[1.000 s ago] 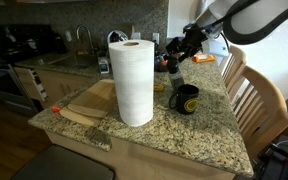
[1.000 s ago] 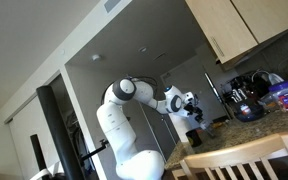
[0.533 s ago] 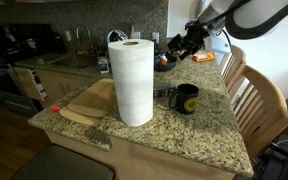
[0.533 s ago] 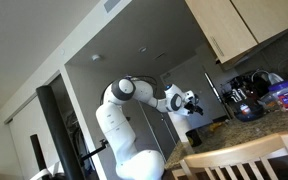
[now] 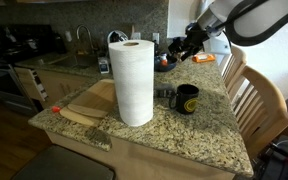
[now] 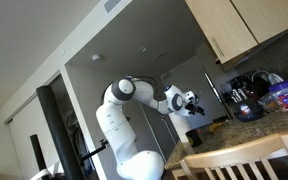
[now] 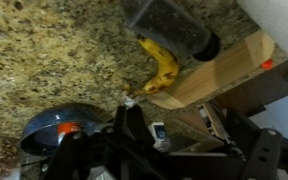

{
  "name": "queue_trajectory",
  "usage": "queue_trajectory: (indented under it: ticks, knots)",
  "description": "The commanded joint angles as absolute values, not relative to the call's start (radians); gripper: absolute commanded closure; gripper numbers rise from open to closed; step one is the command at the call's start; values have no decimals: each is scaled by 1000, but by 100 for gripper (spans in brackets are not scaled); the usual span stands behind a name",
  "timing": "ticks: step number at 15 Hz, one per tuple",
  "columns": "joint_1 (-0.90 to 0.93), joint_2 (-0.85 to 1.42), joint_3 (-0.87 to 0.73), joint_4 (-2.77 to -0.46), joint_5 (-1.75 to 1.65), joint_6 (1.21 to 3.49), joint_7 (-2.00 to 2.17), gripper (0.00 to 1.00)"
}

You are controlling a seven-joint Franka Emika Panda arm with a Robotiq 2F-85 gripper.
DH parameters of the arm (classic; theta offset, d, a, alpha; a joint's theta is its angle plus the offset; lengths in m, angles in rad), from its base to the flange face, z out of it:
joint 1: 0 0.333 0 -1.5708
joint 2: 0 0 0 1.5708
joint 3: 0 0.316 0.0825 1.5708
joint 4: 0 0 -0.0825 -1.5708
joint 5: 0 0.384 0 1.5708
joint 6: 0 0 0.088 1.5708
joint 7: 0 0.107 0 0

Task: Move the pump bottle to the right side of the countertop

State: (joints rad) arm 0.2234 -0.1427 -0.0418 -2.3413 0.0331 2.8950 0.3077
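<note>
Three views — gripper above the far countertop

Exterior: black gripper hangs over speckled granite countertop, behind white paper-towel roll and black mug; jaw state indiscernible. Wrist: yellow banana, wooden board — dark bottle discernible.

A kitchen is shown. A dark stove and a sink faucet are set against a speckled backsplash. Two wooden chairs are placed beside the island. Light wooden wall cabinets are hung above a grey wall.
</note>
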Motion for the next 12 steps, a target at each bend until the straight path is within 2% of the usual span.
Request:
queue_trajectory:
  ticks: [1,5,6,7,12]
  knots:
    - [-43,-112,114,-2363,-254,2900,489,0]
    - [-304,-161,261,-2358,-622,2826,789,0]
    - [-319,-161,262,-2353,-709,2789,881,0]
    - [-255,-128,211,-2349,-604,2855,765,0]
    - [-295,-147,238,-2348,-687,2816,859,0]
